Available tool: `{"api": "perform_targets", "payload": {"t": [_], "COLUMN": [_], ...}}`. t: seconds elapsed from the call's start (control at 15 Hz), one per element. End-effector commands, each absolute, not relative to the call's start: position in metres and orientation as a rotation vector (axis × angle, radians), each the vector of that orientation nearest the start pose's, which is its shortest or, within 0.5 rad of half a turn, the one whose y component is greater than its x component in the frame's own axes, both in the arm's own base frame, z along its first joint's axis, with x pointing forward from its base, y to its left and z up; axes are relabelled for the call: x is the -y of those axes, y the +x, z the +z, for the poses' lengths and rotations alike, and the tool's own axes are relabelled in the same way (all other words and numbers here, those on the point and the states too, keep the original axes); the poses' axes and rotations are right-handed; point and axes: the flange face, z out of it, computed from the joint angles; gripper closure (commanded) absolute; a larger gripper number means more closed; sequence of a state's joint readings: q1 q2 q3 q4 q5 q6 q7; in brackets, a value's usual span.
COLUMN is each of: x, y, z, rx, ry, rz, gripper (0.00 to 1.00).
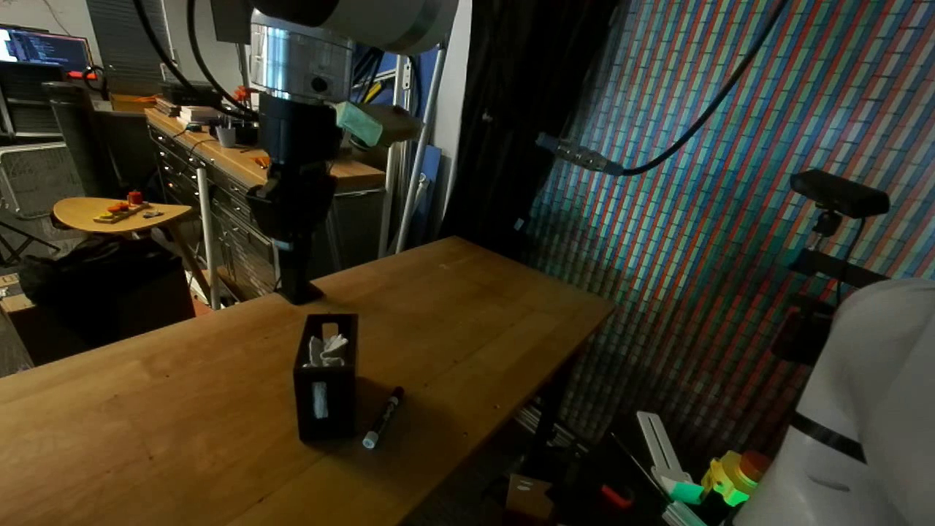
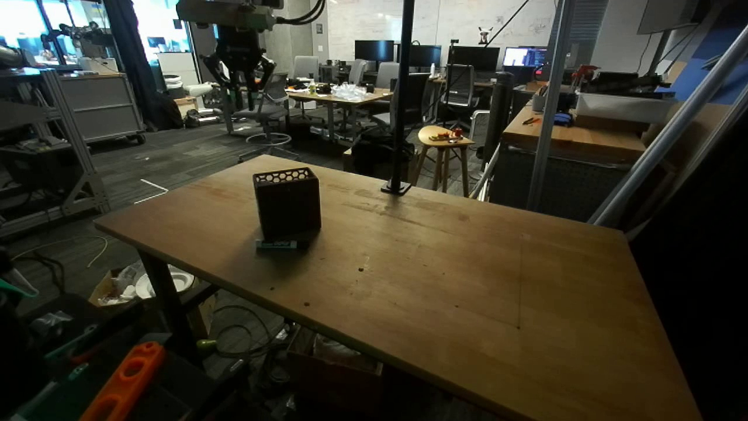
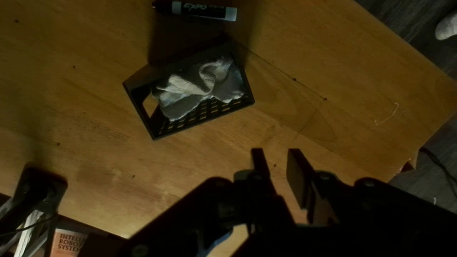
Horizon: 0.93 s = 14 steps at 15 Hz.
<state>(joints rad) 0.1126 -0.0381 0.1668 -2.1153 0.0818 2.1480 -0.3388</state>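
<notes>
I've got the gripper [image 3: 275, 157] up over the tbl [image 3: 100, 110], tips apart but narrow, bare wood visible btwn them. Blk box [image 2: 289, 204] stands upright on tbl, well apart from tips, w/ crumpled greyish cloth [image 3: 189, 85] inside. Just past that in wrist cam, an Expo marker [image 3: 203, 10] lies flat. Farther off I see the blk post [image 2: 402, 117] at tbl edge, then a stool [image 2: 429, 133], then monitors [image 2: 374, 50] w/ chairs [image 2: 307, 65].

Free room separates the black rectangular box [image 2: 289, 204] and slender black pole [image 2: 403, 88]; a dark cylindrical marker [image 3: 201, 10] flanks the box.
</notes>
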Motion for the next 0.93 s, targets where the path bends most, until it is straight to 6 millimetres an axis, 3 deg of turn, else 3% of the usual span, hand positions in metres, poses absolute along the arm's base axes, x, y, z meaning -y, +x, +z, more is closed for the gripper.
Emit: {"api": "perform_targets", "payload": {"t": [0.0,0.33,0.87], "x": [-0.172,-0.166,-0.115], "y": [0.523,0.536,0.564], "z": [0.435,0.417,0.379], "rx": [0.922,1.056,1.270], "ry": [-2.955,-2.919,-2.816], "rz": [-0.113,-0.078,-0.031], "gripper": [0.82,0.82,0.84]}}
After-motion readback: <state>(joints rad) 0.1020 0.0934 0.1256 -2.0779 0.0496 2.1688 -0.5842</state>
